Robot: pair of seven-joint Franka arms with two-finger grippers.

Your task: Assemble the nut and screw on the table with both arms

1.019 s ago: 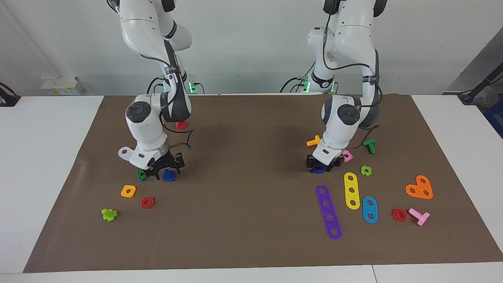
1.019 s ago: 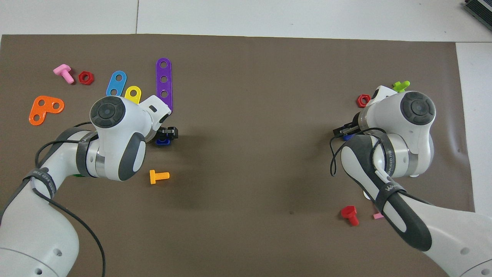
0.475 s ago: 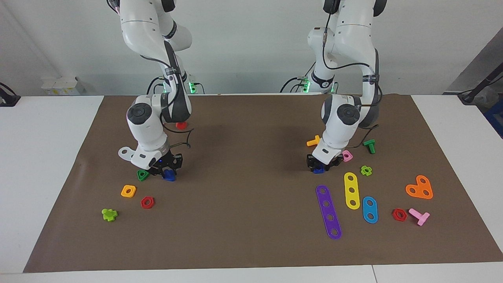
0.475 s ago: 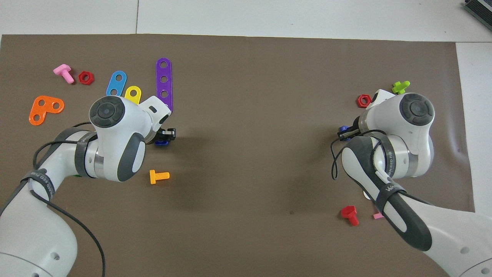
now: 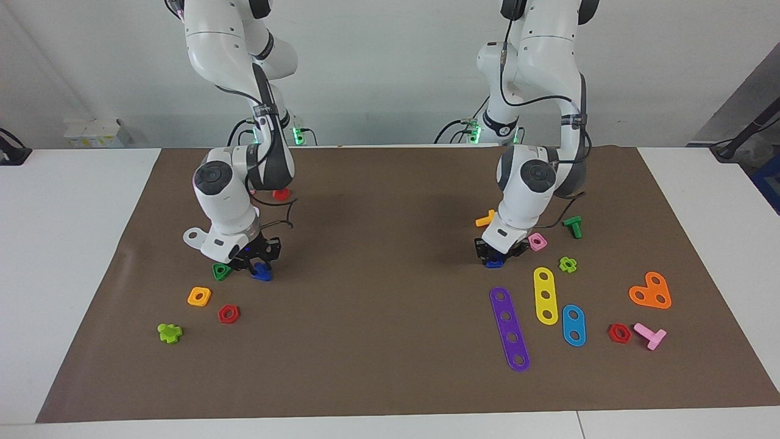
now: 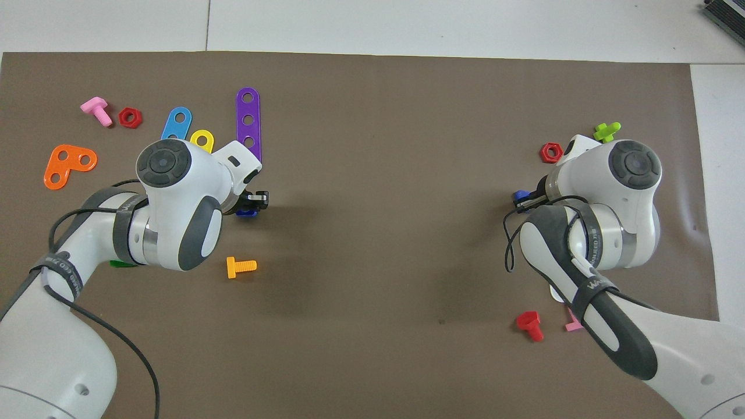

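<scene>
Gripping both parts down at the brown mat [image 5: 390,341]: right pincer [image 5: 261,268] is clamped on the screw [image 5: 262,272], beside the green triangle piece [image 5: 220,271]. Left pincer [image 5: 495,259] is clamped on the nut [image 5: 494,262], by the pink square nut [image 5: 537,242].

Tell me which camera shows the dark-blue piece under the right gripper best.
The facing view: there the dark-blue piece shows almost whole on the mat, at the tips of the right gripper. In the overhead view only a blue sliver shows beside the arm's wrist, which covers the rest.
</scene>
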